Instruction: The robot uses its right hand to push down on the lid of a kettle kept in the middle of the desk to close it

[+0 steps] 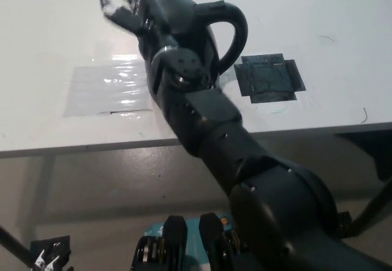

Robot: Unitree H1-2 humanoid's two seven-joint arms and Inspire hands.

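Note:
A black kettle (199, 35) stands on the white desk (55, 32), its looped handle (236, 29) on the right and its domed lid down. My black right arm reaches up across the kettle's front and hides most of its body. My right hand (127, 7) is open with fingers spread, up and to the left of the kettle top, over the desk. The white left hand just shows at the bottom-left corner.
A clear plastic sheet (107, 90) is taped to the desk left of the kettle. A dark taped square (269, 78) lies to the kettle's right. The desk's front edge (92, 147) runs across the picture below them.

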